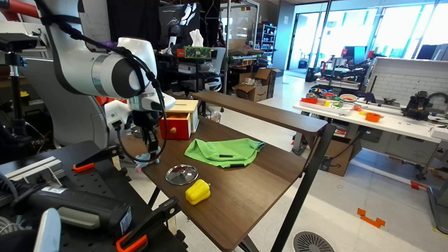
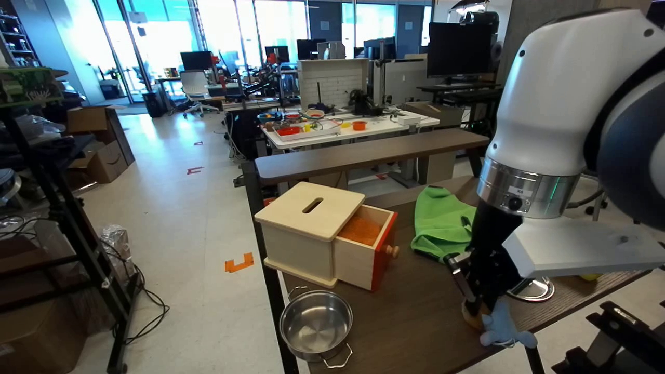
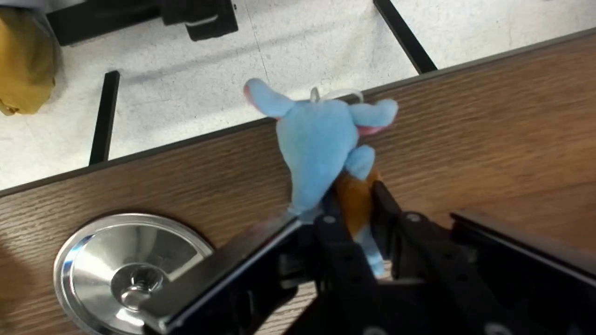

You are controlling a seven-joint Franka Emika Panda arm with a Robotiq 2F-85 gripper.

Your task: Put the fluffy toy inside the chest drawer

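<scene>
The fluffy toy is pale blue with long ears and an orange-brown middle. My gripper is shut on its body in the wrist view. In both exterior views the toy hangs from the fingers at the table's edge; I cannot tell if it touches the table. The chest drawer is a light wooden box with a slotted top. Its red-fronted drawer is pulled partly out, with orange inside. It also shows in an exterior view, behind the gripper. It is out of the wrist view.
A steel pot stands beside the chest on the brown table. A metal lid, a yellow pepper and a green cloth lie on the table. A raised shelf runs along its far side.
</scene>
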